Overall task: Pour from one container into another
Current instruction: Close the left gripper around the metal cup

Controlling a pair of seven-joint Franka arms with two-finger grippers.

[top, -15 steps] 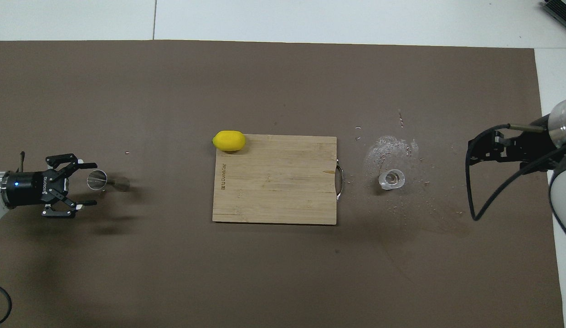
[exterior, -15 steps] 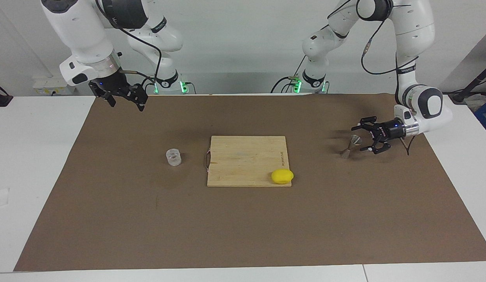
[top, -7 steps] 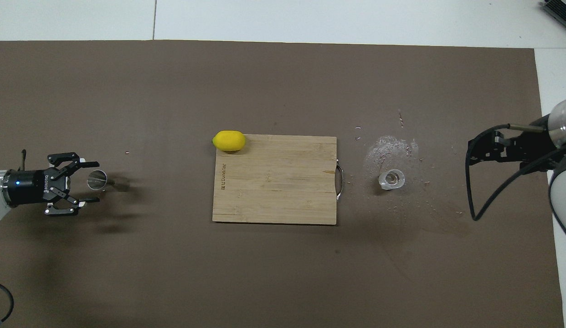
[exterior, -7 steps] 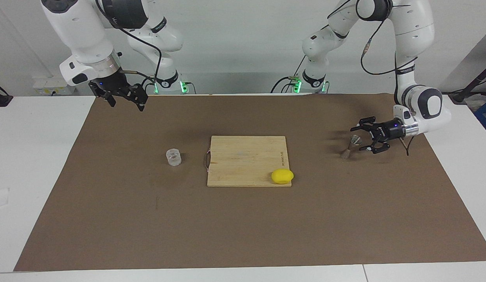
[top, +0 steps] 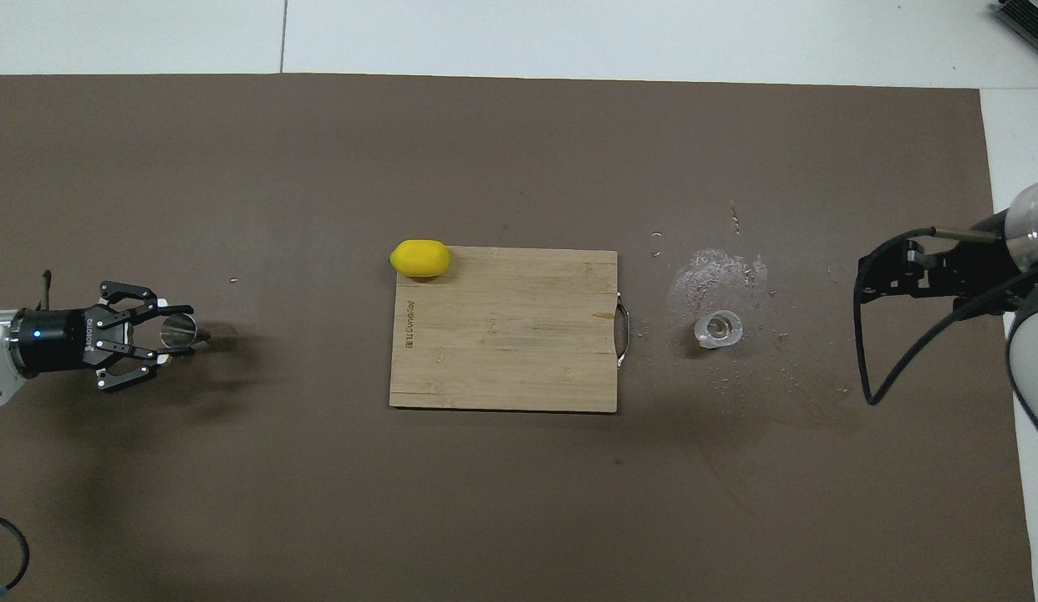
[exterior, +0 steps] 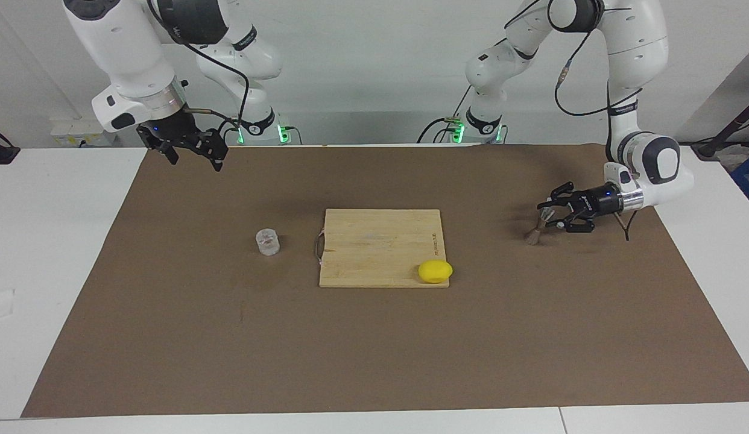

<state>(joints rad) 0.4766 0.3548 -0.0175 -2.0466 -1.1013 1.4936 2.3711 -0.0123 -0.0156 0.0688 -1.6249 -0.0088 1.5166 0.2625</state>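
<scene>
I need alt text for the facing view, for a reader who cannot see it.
The left claw is at the top of the upright metal measuring cup. The right claw waits raised, apart from the glass cup beside the cutting board with a lemon.

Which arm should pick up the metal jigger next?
Left. The left gripper is level with the jigger, fingers closing around its top. The right gripper waits high, nearer the glass cup.

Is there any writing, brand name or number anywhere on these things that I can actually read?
Cutting board: a line of burnt-in lettering along the edge toward the left arm's end, too small to read for certain.
Left gripper: white lettering on its black body, reading "ROBOTIQ".
Lemon, glass cup, metal measuring cup, right gripper: no text visible.
</scene>
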